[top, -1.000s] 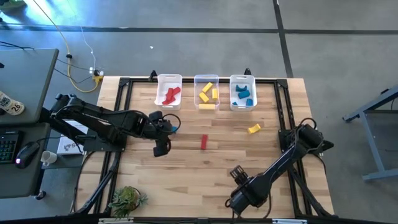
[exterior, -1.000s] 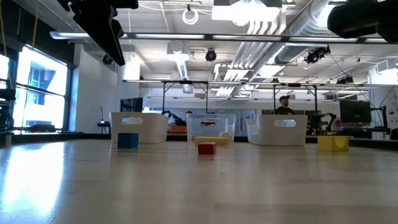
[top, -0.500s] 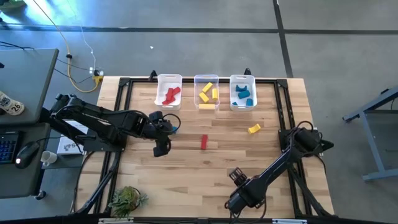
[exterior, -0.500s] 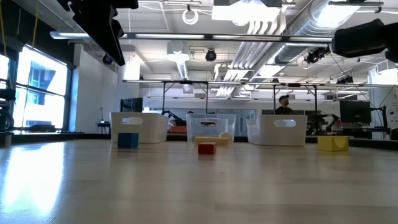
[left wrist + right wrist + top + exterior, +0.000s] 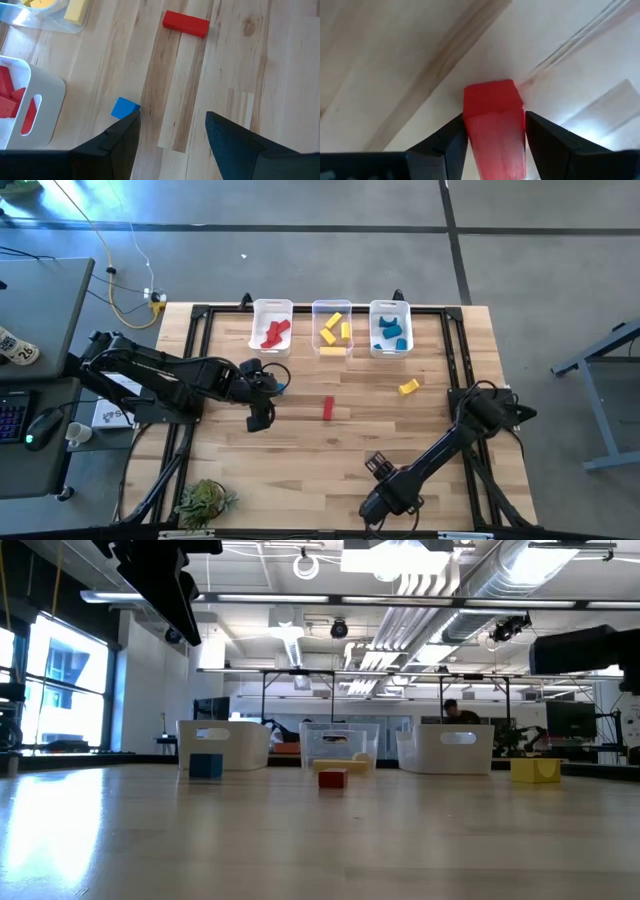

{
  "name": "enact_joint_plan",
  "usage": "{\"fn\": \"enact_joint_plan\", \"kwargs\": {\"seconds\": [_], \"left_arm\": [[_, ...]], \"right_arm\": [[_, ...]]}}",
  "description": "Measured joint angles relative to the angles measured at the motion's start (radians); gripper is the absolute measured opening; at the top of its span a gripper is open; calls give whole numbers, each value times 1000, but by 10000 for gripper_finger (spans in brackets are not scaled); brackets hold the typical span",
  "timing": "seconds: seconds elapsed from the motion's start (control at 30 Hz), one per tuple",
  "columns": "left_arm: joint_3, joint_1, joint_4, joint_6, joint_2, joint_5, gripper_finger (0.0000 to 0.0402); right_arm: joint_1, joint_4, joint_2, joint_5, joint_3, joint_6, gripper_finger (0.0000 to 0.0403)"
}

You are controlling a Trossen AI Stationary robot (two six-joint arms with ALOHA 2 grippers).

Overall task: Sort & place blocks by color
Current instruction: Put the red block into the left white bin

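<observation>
Over the near part of the table my right gripper (image 5: pixel 376 465) points down, part open around a red block (image 5: pixel 494 122). Above the table's left middle my left gripper (image 5: pixel 258 420) stands open with nothing between its fingers; a blue block (image 5: pixel 124 108) lies on the wood just beside one fingertip. A second red block (image 5: pixel 327 408) lies flat at the table's middle and a yellow block (image 5: pixel 408 387) lies to its right. Three white bins at the far edge hold red (image 5: pixel 272 332), yellow (image 5: pixel 333 332) and blue (image 5: pixel 391 332) blocks. My right gripper has the red block between its two fingers but has not yet closed on it. The fingers come from above, pointing down, with the block between them. Whether its far end touches the table I cannot tell.
A small potted plant (image 5: pixel 205 500) stands at the table's near left corner. Black frame rails run along the left (image 5: pixel 190 380) and right (image 5: pixel 452 360) sides of the table. Bare wood lies between the loose blocks and the near edge.
My right gripper has gone down toward the table with its fingers still part open around the red block, drifting a little toward the near left. My left arm and the loose blocks have kept still.
</observation>
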Motion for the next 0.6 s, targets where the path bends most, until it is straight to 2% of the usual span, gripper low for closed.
{"fn": "enact_joint_plan", "kwargs": {"seconds": [0.1, 0.27, 0.43, 0.6], "left_arm": [[0, 0, 0, 0, 0, 0, 213], [0, 0, 0, 0, 0, 0, 213], [0, 0, 0, 0, 0, 0, 213], [0, 0, 0, 0, 0, 0, 213]], "right_arm": [[0, 2, 7, -2, 0, 2, 171], [0, 0, 10, -25, 0, 31, 107], [-19, -4, 10, -34, 0, 216, 104], [-66, -41, 10, -33, 0, 484, 104]]}}
